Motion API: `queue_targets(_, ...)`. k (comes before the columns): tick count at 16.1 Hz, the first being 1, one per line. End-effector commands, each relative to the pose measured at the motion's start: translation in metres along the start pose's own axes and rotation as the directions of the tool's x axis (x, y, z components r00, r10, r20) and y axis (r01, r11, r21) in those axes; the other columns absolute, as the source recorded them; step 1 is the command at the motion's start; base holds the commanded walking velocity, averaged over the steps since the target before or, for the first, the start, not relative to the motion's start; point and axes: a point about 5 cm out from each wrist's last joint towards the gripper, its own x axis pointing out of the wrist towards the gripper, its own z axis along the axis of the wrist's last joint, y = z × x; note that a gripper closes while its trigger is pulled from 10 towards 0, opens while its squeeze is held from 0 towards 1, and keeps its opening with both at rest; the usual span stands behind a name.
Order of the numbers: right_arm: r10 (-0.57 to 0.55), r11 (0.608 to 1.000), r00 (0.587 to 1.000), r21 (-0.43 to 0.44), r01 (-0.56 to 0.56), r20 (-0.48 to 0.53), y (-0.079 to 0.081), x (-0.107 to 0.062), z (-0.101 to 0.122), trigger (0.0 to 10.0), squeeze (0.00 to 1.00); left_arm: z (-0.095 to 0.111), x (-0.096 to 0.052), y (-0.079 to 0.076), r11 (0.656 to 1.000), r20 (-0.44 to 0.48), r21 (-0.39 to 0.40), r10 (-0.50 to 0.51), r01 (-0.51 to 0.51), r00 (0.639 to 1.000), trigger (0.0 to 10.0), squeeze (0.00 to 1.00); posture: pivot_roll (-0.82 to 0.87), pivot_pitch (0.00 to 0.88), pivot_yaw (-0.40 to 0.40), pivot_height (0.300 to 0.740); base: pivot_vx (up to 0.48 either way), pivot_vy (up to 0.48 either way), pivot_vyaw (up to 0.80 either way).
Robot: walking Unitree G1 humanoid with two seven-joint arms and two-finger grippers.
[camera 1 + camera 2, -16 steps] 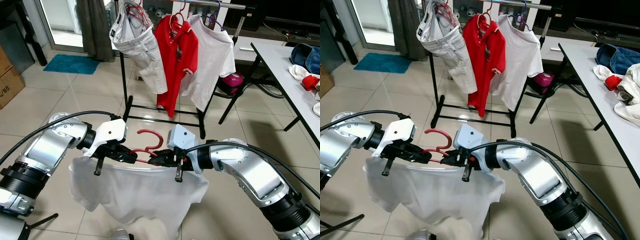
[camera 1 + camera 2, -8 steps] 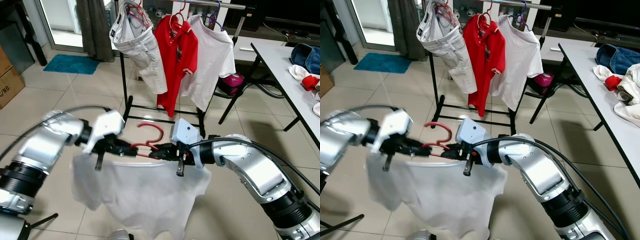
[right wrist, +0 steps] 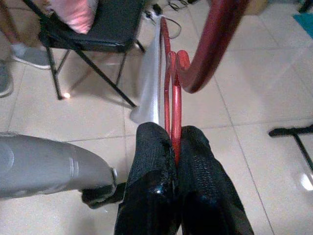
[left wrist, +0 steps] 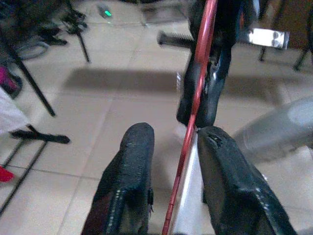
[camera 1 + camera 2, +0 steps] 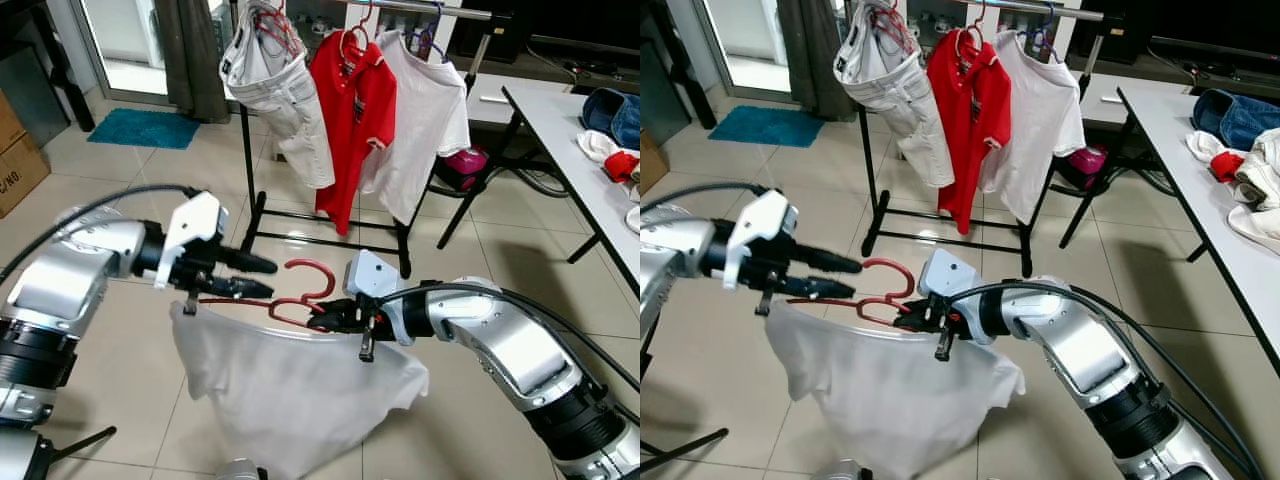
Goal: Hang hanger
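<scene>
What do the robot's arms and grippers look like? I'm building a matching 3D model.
Both arms are silver metal with black joint bands and black cables looping outside. Each wrist carries a white angular housing. The left gripper and right gripper each have two long black fingers with textured pads.

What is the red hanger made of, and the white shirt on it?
The red hanger looks like smooth plastic, thick and slightly glossy, though coated metal is possible. The white shirt looks like thin, soft cloth: it sags and folds, and light shows through it.
</scene>
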Motion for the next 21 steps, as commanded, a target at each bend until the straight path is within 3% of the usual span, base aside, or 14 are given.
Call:
queue_targets(1,-0.12,0.992,0.993,0.024,0.12,-0.016,-0.011,-0.006,-0.008,0.0,0.0,0.007,-0.008,0.002,0.996,0.056,-0.003,0.085,-0.085,0.995,10.0,1.0,-0.03,0.0,-0.043,0.74,0.0,0.0,0.0)
queue_targets(2,-0.213,0.976,0.977,0.056,0.213,-0.006,-0.018,-0.008,-0.012,0.0,0.0,0.005,-0.013,0.004,0.985,0.087,-0.024,0.174,-0.173,0.981,10.0,1.0,-0.02,0.0,-0.045,0.74,0.0,0.0,0.0)
queue_targets(3,-0.374,0.921,0.927,0.128,0.368,0.024,-0.029,-0.013,-0.019,0.0,0.0,-0.007,-0.019,0.003,0.947,0.094,-0.07,0.321,-0.315,0.943,10.0,1.0,-0.01,0.0,-0.049,0.74,0.0,0.0,0.0)
queue_targets(4,-0.374,0.921,0.927,0.128,0.368,0.024,-0.029,-0.013,-0.019,0.0,0.0,-0.007,-0.019,0.003,0.947,0.094,-0.07,0.321,-0.315,0.943,10.0,1.0,-0.01,0.0,-0.049,0.74,0.0,0.0,0.0)
queue_targets(6,-0.479,0.864,0.874,0.218,0.453,0.083,-0.032,-0.018,-0.017,0.0,0.0,-0.025,-0.02,0.001,0.868,0.053,-0.123,0.49,-0.482,0.87,10.0,1.0,0.0,0.0,-0.056,0.74,0.0,0.0,0.0)
queue_targets(7,-0.479,0.864,0.874,0.218,0.453,0.083,-0.032,-0.018,-0.017,0.0,0.0,-0.025,-0.02,0.001,0.868,0.053,-0.123,0.49,-0.482,0.87,10.0,1.0,0.0,0.0,-0.056,0.74,0.0,0.0,0.0)
queue_targets(9,-0.552,0.81,0.821,0.327,0.487,0.146,-0.03,-0.023,-0.013,0.0,0.0,-0.049,-0.011,-0.006,0.727,-0.022,-0.186,0.67,-0.661,0.742,10.0,0.98,0.01,0.0,-0.079,0.74,0.0,0.0,0.0)
queue_targets(10,-0.571,0.794,0.804,0.364,0.487,0.168,-0.028,-0.025,-0.012,0.0,0.0,-0.054,-0.006,-0.007,0.676,-0.036,-0.216,0.716,-0.705,0.698,10.0,0.71,0.01,0.0,-0.087,0.74,0.0,0.0,0.0)
queue_targets(11,-0.56,0.8,0.8,0.39,0.455,0.217,-0.023,-0.024,-0.008,0.0,0.0,-0.056,0.003,-0.007,0.609,-0.021,-0.269,0.771,-0.746,0.636,10.0,0.7,0.01,0.0,-0.093,0.74,0.0,0.0,0.0)
queue_targets(12,-0.531,0.821,0.812,0.383,0.422,0.243,-0.019,-0.021,-0.005,0.0,0.0,-0.056,0.008,-0.004,0.569,-0.015,-0.303,0.799,-0.764,0.601,10.0,1.0,0.01,0.0,-0.092,0.74,0.0,0.0,0.0)
queue_targets(15,-0.447,0.873,0.844,0.352,0.339,0.296,-0.01,-0.017,0.003,0.0,0.0,-0.053,0.022,0.007,0.478,-0.008,-0.35,0.858,-0.805,0.513,10.0,1.0,-0.01,0.0,-0.082,0.74,0.0,0.0,0.0)
queue_targets(17,-0.398,0.896,0.857,0.339,0.286,0.327,-0.005,-0.017,0.009,0.0,0.0,-0.047,0.035,0.012,0.468,0.015,-0.378,0.866,-0.799,0.5,10.0,1.0,-0.03,0.0,-0.076,0.74,0.0,0.0,0.0)
queue_targets(18,-0.357,0.912,0.867,0.331,0.243,0.349,-0.001,-0.018,0.013,0.0,0.0,-0.041,0.046,0.016,0.478,0.027,-0.391,0.86,-0.787,0.509,10.0,0.0,-0.04,0.0,-0.068,0.74,0.0,0.0,0.0)
queue_targets(21,-0.304,0.93,0.879,0.313,0.191,0.368,0.005,-0.021,0.016,0.0,0.0,-0.032,0.058,0.022,0.486,0.04,-0.434,0.851,-0.758,0.523,10.0,0.0,-0.05,0.0,-0.061,0.74,0.0,0.0,0.0)
